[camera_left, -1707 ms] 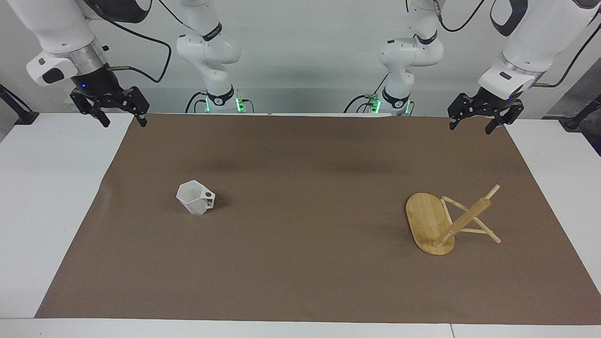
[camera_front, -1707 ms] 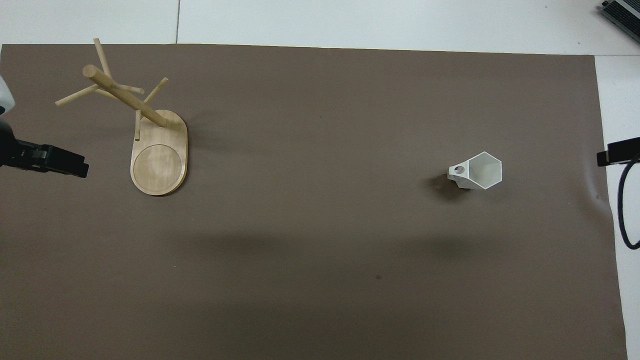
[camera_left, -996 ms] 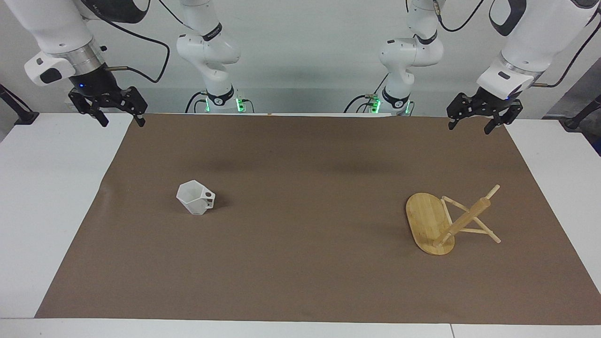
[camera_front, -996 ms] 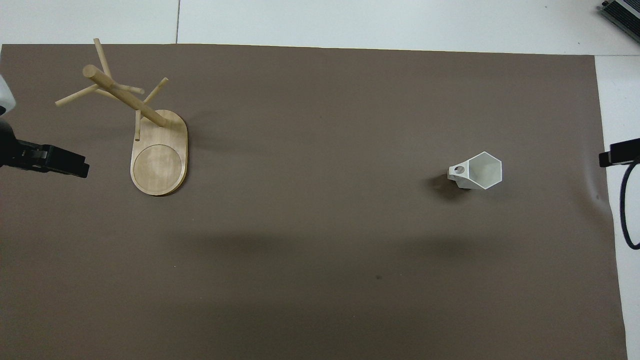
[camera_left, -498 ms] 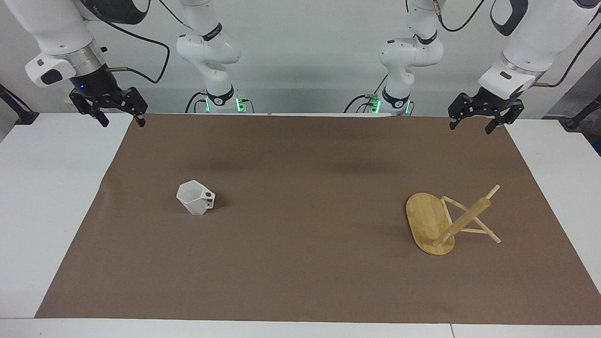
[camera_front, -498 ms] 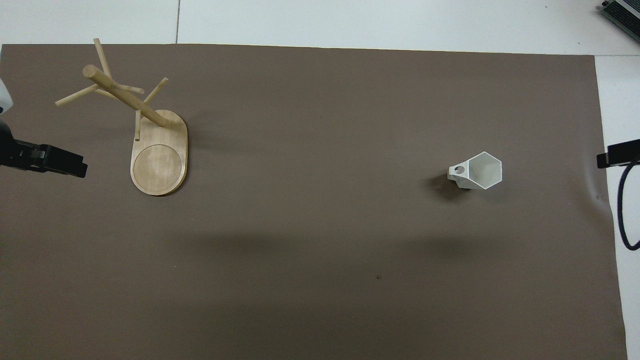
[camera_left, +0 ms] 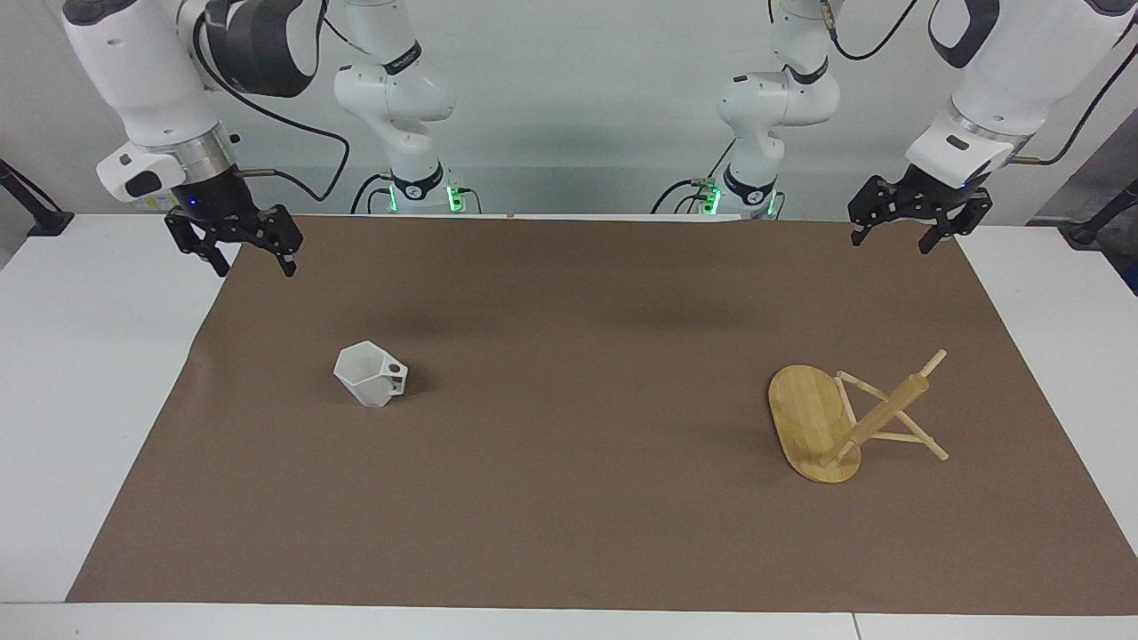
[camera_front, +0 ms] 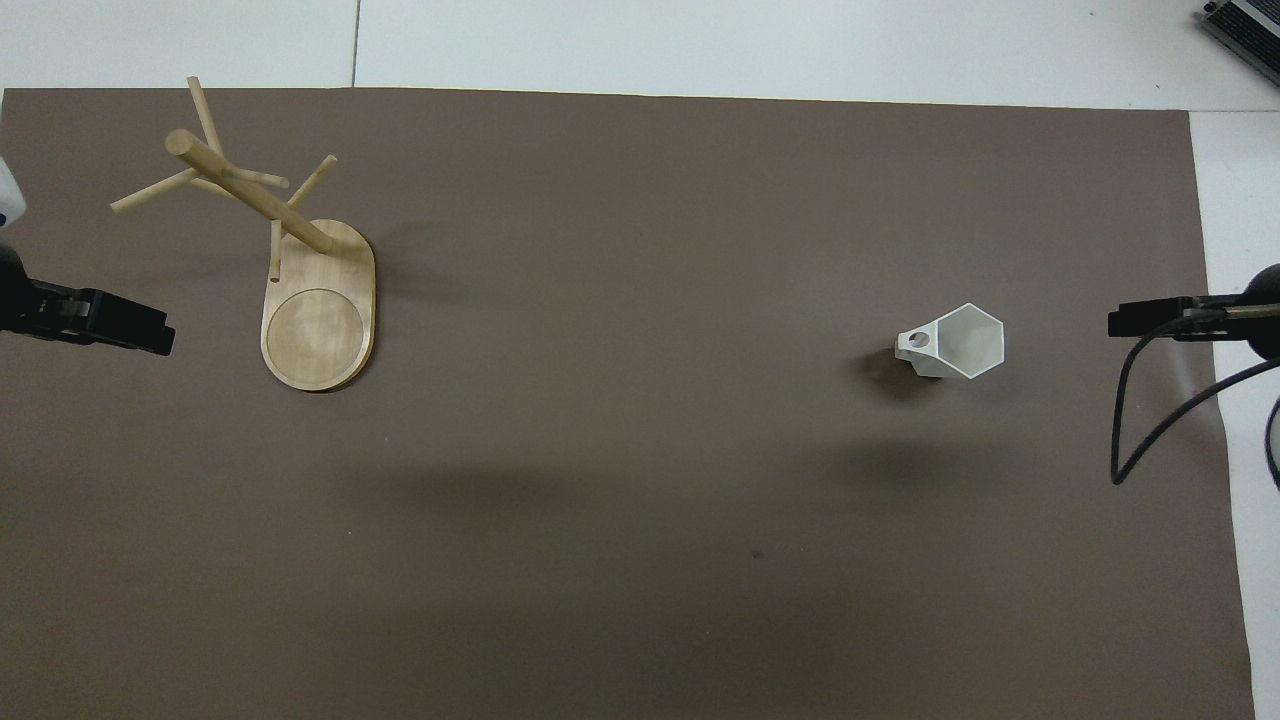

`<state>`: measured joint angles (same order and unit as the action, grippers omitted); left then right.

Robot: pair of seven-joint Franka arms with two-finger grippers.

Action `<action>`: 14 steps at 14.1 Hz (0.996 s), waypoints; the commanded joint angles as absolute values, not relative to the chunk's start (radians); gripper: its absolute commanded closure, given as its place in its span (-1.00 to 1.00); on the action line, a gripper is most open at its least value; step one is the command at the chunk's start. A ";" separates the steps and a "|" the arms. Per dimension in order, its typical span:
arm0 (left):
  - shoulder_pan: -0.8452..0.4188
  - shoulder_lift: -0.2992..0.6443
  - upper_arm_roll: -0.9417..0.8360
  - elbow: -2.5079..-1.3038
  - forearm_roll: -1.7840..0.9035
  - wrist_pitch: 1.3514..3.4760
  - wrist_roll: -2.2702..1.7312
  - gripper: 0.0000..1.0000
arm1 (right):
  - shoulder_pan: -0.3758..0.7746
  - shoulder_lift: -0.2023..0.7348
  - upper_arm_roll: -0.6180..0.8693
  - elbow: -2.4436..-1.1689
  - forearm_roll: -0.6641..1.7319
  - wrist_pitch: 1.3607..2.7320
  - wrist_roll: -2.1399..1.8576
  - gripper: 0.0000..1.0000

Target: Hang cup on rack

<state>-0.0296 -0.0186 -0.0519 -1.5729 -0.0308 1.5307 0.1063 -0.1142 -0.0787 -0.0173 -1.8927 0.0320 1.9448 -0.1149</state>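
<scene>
Since half a second ago my right gripper (camera_left: 250, 258) has advanced over the mat toward the cup (camera_left: 369, 374), jaws spread, empty. Left gripper (camera_left: 892, 234) waits, likewise spread and empty; only the facing view shows both jaw gaps. Rack (camera_left: 840, 422) unmoved.

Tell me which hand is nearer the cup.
Right. The right hand hangs over the mat's edge by the cup; the left hand waits at the rack's end.

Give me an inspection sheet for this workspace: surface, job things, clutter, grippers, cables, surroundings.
Surface: brown mat on a white table.
Job things: cup upright toward the right arm's end; rack standing toward the left arm's end, nothing hung.
Clutter: nothing seen.
Grippers: right gripper open, raised over the mat's edge, empty; left gripper open, empty, waiting.
Cables: black cable hangs by the right gripper.
Surroundings: white wall.
</scene>
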 commanded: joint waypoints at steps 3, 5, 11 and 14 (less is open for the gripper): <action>-0.018 -0.035 -0.061 -1.585 -0.014 1.529 0.101 -1.00 | -0.117 0.017 -0.012 -1.950 0.014 2.077 -0.083 -1.00; -0.018 -0.035 -0.060 -1.585 -0.014 1.529 0.101 -1.00 | -0.115 0.070 -0.012 -1.959 0.014 2.141 -0.080 -1.00; -0.018 -0.035 -0.061 -1.585 -0.014 1.528 0.101 -1.00 | -0.086 0.132 -0.012 -2.058 0.014 2.341 0.011 -1.00; -0.017 -0.035 -0.061 -1.585 -0.014 1.529 0.101 -1.00 | -0.069 0.130 -0.011 -2.075 0.014 2.345 0.015 -1.00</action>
<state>-0.0296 -0.0186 -0.0519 -1.5729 -0.0308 1.5304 0.1063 -0.0771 0.1491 -0.0153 -2.0483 0.0321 2.3260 -0.0134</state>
